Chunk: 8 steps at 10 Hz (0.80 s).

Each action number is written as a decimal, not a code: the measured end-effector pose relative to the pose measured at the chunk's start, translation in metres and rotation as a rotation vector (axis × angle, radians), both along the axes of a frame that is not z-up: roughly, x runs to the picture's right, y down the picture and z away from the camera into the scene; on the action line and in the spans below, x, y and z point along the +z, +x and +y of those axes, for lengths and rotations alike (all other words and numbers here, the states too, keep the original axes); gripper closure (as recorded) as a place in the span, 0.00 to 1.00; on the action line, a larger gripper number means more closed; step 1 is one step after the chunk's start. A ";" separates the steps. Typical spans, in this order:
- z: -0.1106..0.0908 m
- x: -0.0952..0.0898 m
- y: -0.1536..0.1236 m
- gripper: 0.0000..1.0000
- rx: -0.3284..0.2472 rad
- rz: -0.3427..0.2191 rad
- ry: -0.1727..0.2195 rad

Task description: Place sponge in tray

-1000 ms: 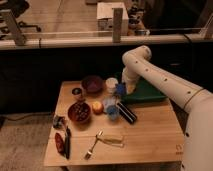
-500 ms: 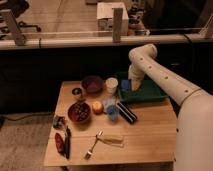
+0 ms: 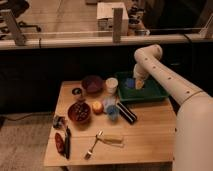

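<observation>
1. We see the sponge [image 3: 130, 82], a blue patch, inside the tray [image 3: 152, 94] near its back left corner, which is where the task wants it.
2. The gripper [image 3: 138, 84] hangs over the tray just right of the sponge; we cannot tell whether it grips the sponge or has let go.
3. Left of the tray stand a white cup [image 3: 111, 85] and a purple bowl [image 3: 92, 83]; we judge they sit clear of the arm's path.
4. In front of the tray, a black bar [image 3: 126, 112] lies near its front left corner.

A bulky, smooth white arm [image 3: 165, 80] with rounded joints ends in the gripper [image 3: 138, 83] over the tray.
</observation>
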State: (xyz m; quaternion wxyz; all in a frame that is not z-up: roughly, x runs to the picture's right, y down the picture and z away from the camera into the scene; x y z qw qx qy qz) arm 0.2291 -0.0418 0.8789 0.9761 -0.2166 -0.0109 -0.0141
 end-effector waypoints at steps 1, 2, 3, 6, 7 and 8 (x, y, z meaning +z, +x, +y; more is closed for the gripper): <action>-0.001 -0.001 0.003 0.74 0.011 0.008 0.012; -0.002 -0.002 0.007 0.60 0.026 0.018 0.026; -0.003 -0.003 0.009 0.54 0.032 0.021 0.032; -0.003 -0.004 0.013 0.25 0.048 0.029 0.047; -0.003 -0.005 0.015 0.20 0.051 0.030 0.052; -0.002 -0.006 0.017 0.20 0.054 0.032 0.053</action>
